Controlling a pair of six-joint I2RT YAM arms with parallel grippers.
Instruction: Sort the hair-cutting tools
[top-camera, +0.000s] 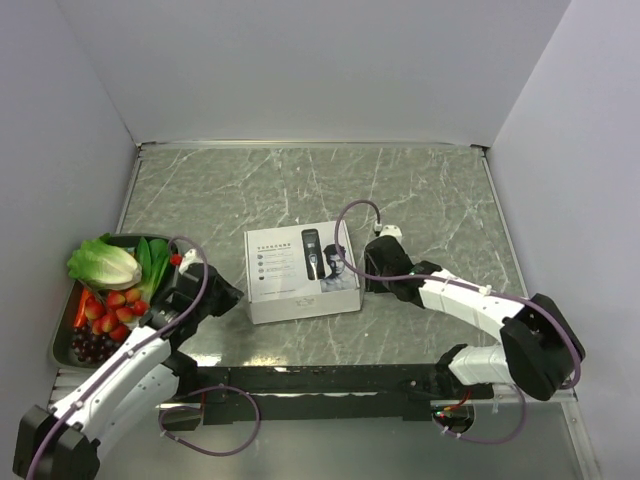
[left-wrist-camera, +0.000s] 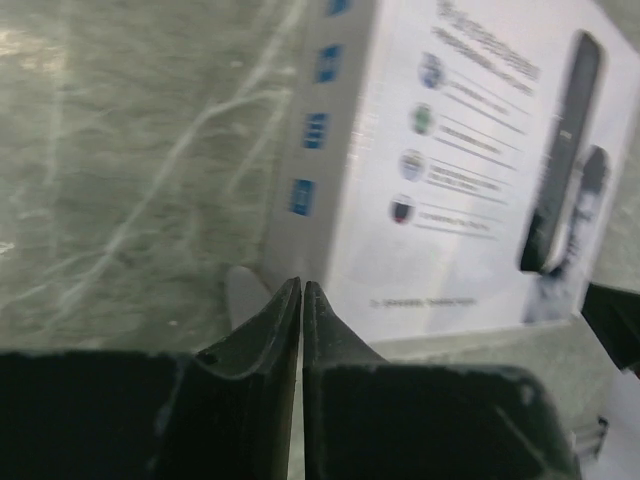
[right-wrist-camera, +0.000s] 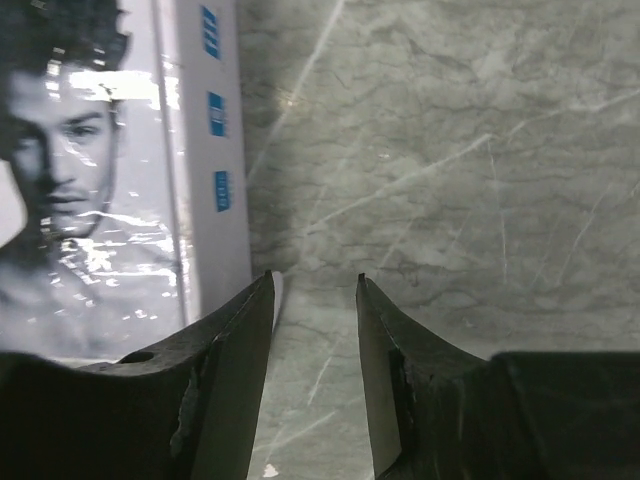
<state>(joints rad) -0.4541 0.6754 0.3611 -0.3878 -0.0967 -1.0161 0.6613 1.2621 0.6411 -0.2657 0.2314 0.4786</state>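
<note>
A closed white cardboard box (top-camera: 300, 272) lies in the middle of the table, with a printed picture of a clipper and a man's face on its lid. No real clipper, comb attachments or cord are in view. My left gripper (top-camera: 228, 296) is shut and empty, its tips (left-wrist-camera: 302, 286) close to the box's left side (left-wrist-camera: 440, 170). My right gripper (top-camera: 368, 276) is open and empty, its tips (right-wrist-camera: 315, 280) just off the box's right side (right-wrist-camera: 100, 180), with bare table between the jaws.
A dark tray (top-camera: 60, 335) at the left edge holds lettuce (top-camera: 103, 265), strawberries (top-camera: 112, 310), grapes and other toy produce. Grey walls stand on three sides of the marble-patterned table (top-camera: 420, 190).
</note>
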